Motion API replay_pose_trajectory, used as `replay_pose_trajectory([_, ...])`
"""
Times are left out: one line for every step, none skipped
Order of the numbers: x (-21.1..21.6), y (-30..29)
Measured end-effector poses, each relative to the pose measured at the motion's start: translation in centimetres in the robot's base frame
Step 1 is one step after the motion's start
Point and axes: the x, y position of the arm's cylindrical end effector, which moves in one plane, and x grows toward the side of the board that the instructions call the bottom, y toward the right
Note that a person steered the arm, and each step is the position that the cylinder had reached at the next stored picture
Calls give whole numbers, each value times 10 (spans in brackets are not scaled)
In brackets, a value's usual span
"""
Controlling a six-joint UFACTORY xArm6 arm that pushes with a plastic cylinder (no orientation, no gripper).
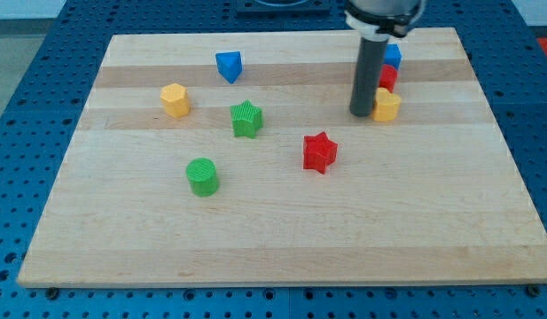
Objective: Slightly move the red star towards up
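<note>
- Green cylinder lies nearest, at lower left.
- Red star sits mid-board, apart from other blocks.
- My tip, a plain rod with no pincer, holds nothing and stands just beside the yellow block, up-right of the star.

Wooden board, blue perforated table

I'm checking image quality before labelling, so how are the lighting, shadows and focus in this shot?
Camera view: soft, even light on the wooden board, no harsh glare; the red star and green cylinder are sharp with only faint shadows; my tip beside the yellow block is crisp, while the rod's top is cropped by the frame.
</note>
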Motion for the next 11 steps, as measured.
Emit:
replay_pose_trajectory([2,12])
replay_pose_trajectory([-6,-69])
replay_pose_trajectory([18,-118])
replay_pose_trajectory([69,-153])
replay_pose_trajectory([98,-123])
replay_pose_trajectory([110,-42])
replay_pose_trajectory([97,-25])
replay_pose_trajectory([86,-29])
replay_pose_trajectory([124,-72])
replay_pose_trajectory([102,-116])
replay_pose_trajectory([80,-108])
